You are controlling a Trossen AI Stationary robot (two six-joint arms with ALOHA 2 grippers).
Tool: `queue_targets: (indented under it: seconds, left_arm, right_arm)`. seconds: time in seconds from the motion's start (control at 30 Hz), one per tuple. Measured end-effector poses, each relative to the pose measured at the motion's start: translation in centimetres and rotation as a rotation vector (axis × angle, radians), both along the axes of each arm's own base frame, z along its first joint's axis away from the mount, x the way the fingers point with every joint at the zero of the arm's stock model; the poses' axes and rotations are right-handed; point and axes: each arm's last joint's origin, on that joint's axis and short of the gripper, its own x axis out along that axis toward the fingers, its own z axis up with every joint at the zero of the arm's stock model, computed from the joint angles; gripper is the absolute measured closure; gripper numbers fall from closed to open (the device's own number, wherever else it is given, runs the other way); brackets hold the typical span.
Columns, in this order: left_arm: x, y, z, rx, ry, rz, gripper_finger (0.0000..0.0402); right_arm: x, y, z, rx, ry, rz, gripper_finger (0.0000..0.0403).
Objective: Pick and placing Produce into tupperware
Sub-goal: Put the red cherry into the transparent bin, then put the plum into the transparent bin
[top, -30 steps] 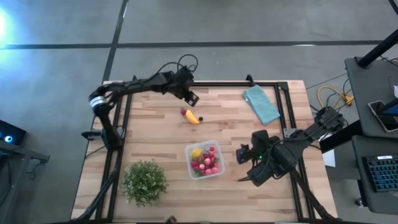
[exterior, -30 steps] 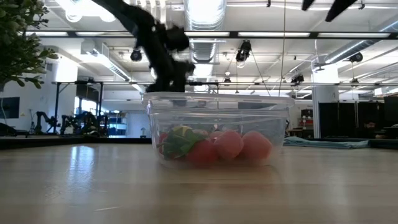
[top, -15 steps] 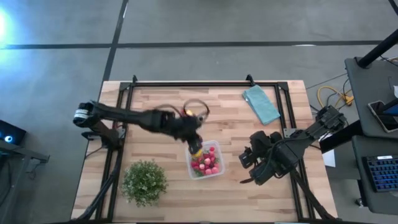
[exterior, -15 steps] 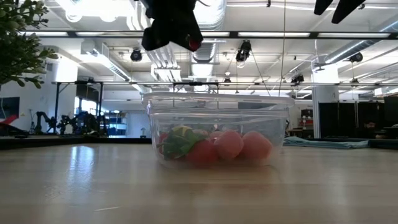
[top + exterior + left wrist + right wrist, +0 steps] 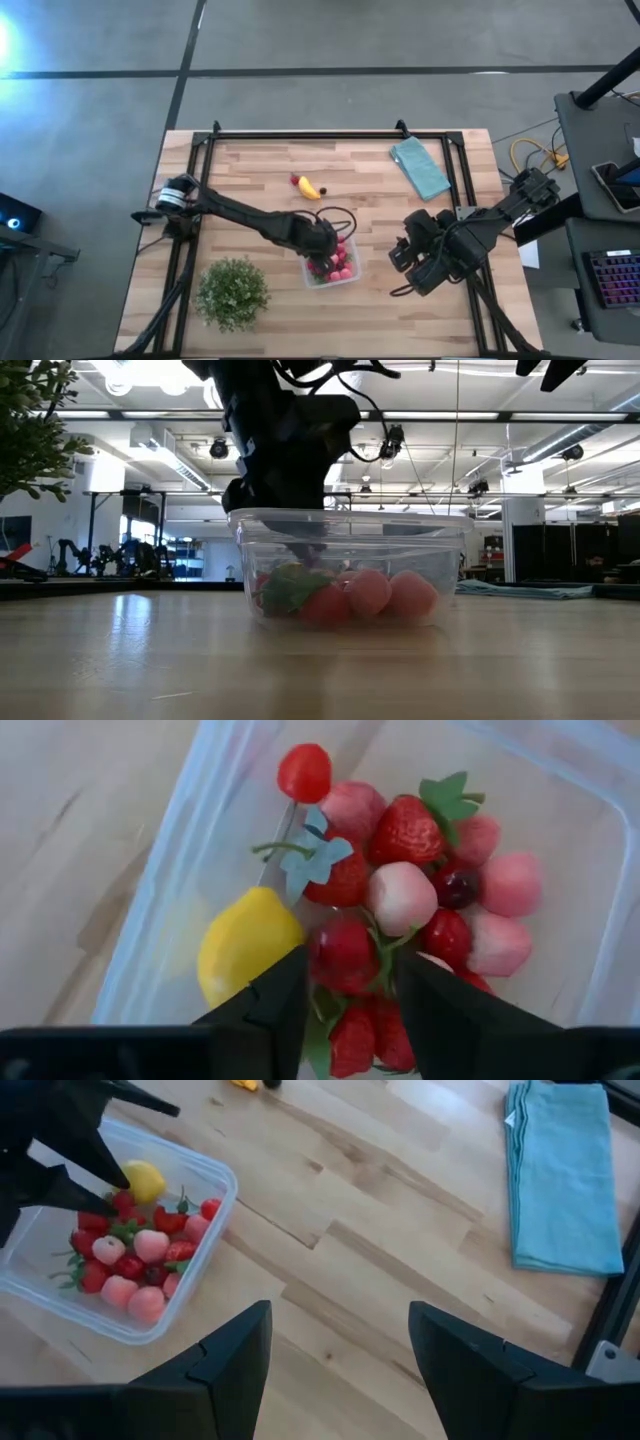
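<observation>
Toward the near middle of the pale wooden bench [image 5: 250,215] I see the small clear plastic tupperware box [image 5: 349,277], squarish with rounded corners, sitting flat on the boards. Inside it lies a heap of toy produce: red and pink berry-sized strawberries [image 5: 405,898], one dark berry [image 5: 457,886], a small round red piece [image 5: 304,772] near one wall, and a small yellow lemon [image 5: 247,943] against another wall.

My left gripper [image 5: 345,982] is down over the box from above, its two dark fingers either side of a red strawberry [image 5: 343,953] and still opening, so I read it as not yet holding anything among the pile. In the low view the arm's wrist fills the space just above the box rim, with the fingers reaching inside.

Outside the box, toward the far edge of the bench, a yellow-orange toy banana [image 5: 310,188] lies beside a small red berry [image 5: 295,180], with a tiny dark berry [image 5: 323,190] at the banana's other end.

My right gripper [image 5: 338,1342] hangs above the bench to the right of the box, fingers spread wide with nothing between them.

A bushy green potted plant [image 5: 232,292] stands near the near-left corner, and a teal folded cloth [image 5: 419,167] lies near the far-right corner.
</observation>
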Motion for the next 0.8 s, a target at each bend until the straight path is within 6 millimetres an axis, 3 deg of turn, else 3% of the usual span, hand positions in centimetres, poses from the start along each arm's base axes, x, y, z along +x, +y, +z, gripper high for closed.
queue_targets:
  seconds: [0.3,0.5,0.63,0.8]
  left_arm:
    - [-0.9,0.1,3.4,-0.014,-0.088,-0.001,0.0159]
    - [-3.1,0.6,6.9,-0.02,-0.132,-0.003,0.0125]
    - [-5.0,1.2,9.9,0.016,-0.22,-0.017,0.0123]
    - [-8.1,3.2,12.3,0.216,-0.226,0.089,0.0122]
  right_arm:
    - [0.2,-0.1,-0.1,-0.022,0.035,0.044,0.0174]
    - [0.9,-1.2,-0.1,-0.075,0.074,0.098,0.0174]
    - [3.0,-3.1,-0.4,-0.1,0.134,0.262,0.0174]
    - [6.9,-6.4,-2.0,-0.055,0.125,0.559,0.0175]
